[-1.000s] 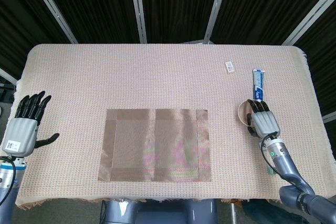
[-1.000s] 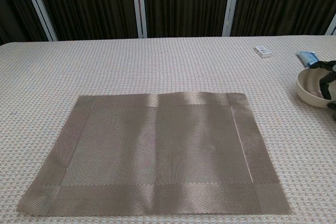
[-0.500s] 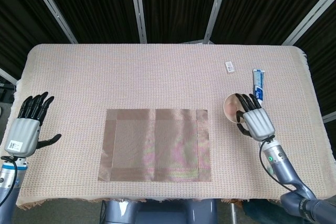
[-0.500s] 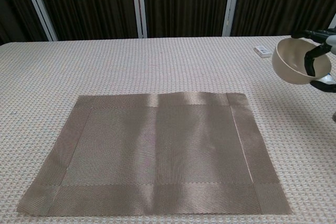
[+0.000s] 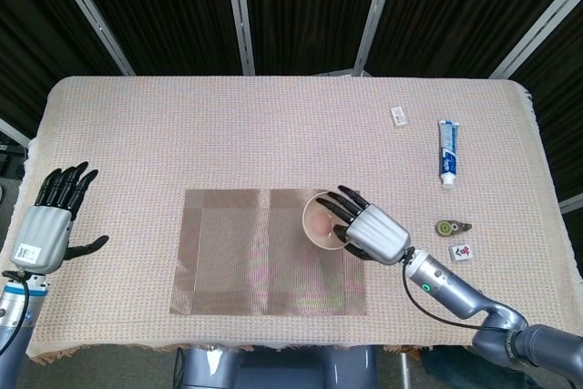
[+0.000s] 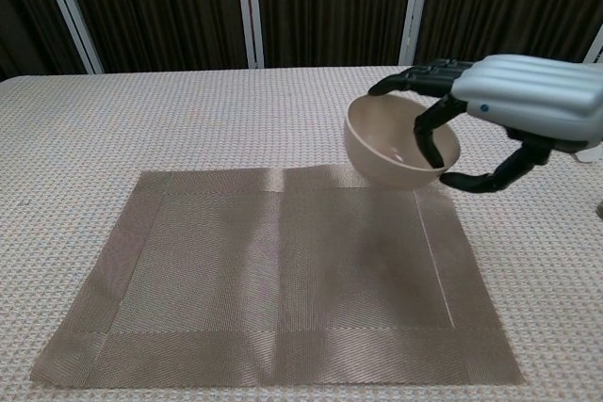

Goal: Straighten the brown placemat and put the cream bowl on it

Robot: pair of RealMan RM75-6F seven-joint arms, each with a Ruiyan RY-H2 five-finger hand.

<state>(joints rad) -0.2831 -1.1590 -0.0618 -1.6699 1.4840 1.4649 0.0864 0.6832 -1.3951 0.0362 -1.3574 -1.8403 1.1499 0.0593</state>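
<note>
Two hands in view. My right hand (image 5: 375, 232) grips the cream round bowl (image 5: 321, 220): fingers (image 6: 426, 127) hooked over the rim into the inside, thumb under the outer wall. In the chest view the bowl is off the surface, tilted with its opening toward the camera, hanging over the far right part of the brown woven rectangular placemat (image 5: 246, 252). Head view puts the bowl over the mat's upper right area, near the right border band.

The placemat lies flat on the beige woven tablecloth (image 5: 228, 134), edges roughly parallel to the table's front edge, a few faint fold lines across it.

My left hand (image 5: 47, 225) holds nothing, fingers spread, at the table's left edge, well apart from the mat. Only the head view shows it.

Right of my right arm on the cloth: a small round green and black item (image 5: 446, 226) and a small white tile with a red mark (image 5: 461, 250), just beside each other. Further back right: a blue and white tube (image 5: 446, 150) lying lengthwise, and a small white rectangular piece (image 5: 399, 115) near it. Black curtains with white frame bars (image 5: 239, 6) behind the table.
</note>
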